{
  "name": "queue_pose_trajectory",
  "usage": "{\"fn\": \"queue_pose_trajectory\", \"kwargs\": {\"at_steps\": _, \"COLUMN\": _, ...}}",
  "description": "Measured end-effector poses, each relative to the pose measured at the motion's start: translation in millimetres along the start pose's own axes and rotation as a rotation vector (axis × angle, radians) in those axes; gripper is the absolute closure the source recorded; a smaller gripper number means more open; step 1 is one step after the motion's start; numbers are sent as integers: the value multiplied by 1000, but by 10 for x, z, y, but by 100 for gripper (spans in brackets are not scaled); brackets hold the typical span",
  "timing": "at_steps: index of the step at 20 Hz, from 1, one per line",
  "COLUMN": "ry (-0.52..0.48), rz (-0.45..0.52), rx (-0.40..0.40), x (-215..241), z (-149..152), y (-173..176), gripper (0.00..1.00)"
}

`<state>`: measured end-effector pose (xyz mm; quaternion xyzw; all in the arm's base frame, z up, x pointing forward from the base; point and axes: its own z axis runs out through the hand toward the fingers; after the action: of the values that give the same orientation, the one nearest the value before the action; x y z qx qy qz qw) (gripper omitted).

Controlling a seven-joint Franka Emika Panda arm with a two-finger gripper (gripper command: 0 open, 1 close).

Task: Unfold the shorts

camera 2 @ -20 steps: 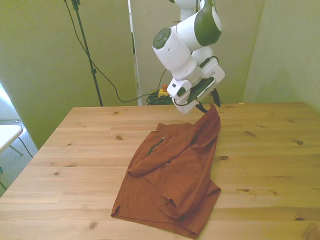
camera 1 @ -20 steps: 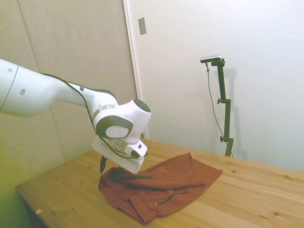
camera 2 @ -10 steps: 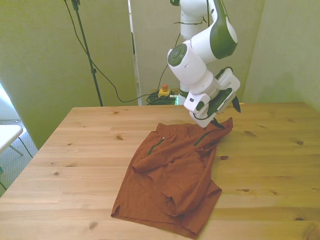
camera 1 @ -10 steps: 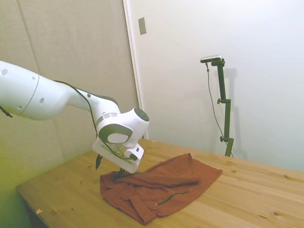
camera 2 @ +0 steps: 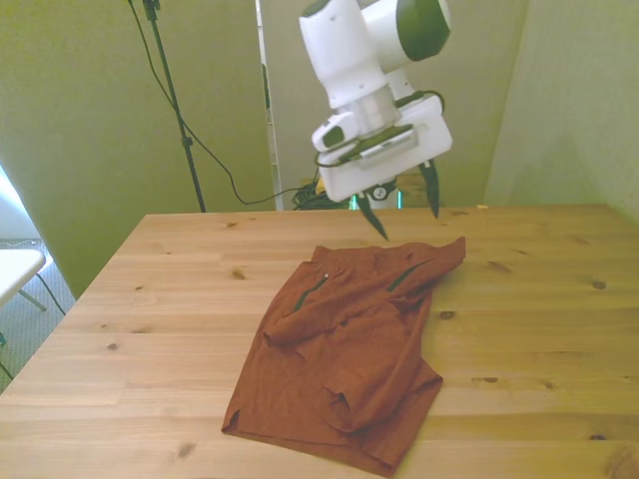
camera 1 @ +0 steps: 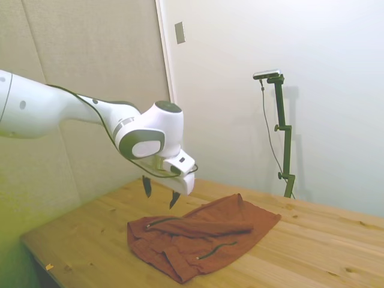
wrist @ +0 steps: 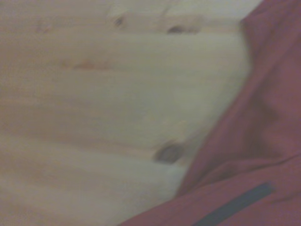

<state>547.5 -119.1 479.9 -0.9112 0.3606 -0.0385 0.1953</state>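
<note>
Soft rust-brown fabric shorts (camera 2: 344, 344) lie rumpled mid wooden table (camera 2: 150, 299), lower part doubled over. White two-finger gripper (camera 2: 402, 209) hovers above far edge, fingers spread, empty. Next grab: one layer only, at folded hem, pull outward.

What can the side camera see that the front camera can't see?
Only the side view shows a grey plate on the wall and the white wall behind the table.

Only the front view shows a yellow thing with a red top on the floor behind the table, and a folded-over lump at the near end of the shorts.

Both show the open gripper held above the rust-brown shorts, touching nothing, and the wooden table.
</note>
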Motion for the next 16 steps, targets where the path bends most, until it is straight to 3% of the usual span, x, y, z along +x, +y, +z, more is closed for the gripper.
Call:
{"fn": "queue_pose_trajectory", "kwargs": {"at_steps": 6, "ry": 207, "rz": 252, "rx": -51, "x": 1209, "z": 183, "y": 502, "gripper": 0}}
{"fn": "queue_pose_trajectory", "kwargs": {"at_steps": 16, "ry": 368, "rz": 667, "rx": -245, "x": 1589, "z": 562, "y": 672, "gripper": 0}}
